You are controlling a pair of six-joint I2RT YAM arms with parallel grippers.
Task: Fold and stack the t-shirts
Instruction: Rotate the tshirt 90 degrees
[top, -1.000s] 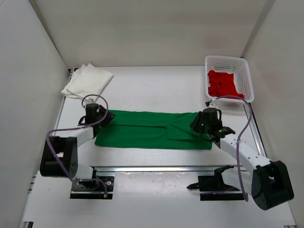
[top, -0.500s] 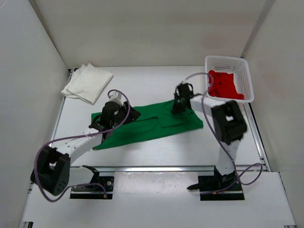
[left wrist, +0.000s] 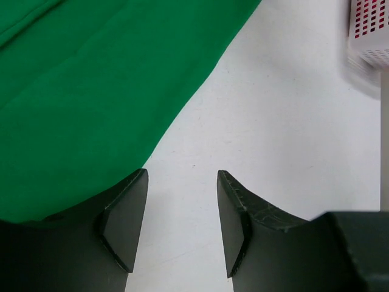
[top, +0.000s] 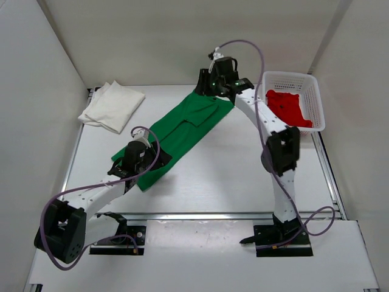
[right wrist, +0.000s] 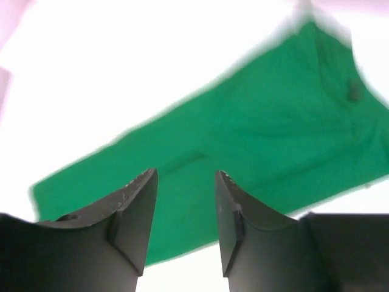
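1. I see the green t-shirt drawn out as a long band on the table. It runs diagonally from beside the left arm's wrist up to the far edge, under the right arm's wrist.
2. My left gripper is at the near-left end of that band. Its jaws are spread with only bare table between them, and the cloth's edge runs in beneath its left-hand side. I cannot tell whether it touches the cloth.
3. My right gripper hangs above the far end. Its jaws are spread too and pinch nothing, and the green cloth shows below through the gap. That wrist view is blurred.
4. The white t-shirt lies folded in the far-left corner, well apart from the green one.
5. The red t-shirt is crumpled inside the white lattice basket at the far right, just beside the right arm's forearm.
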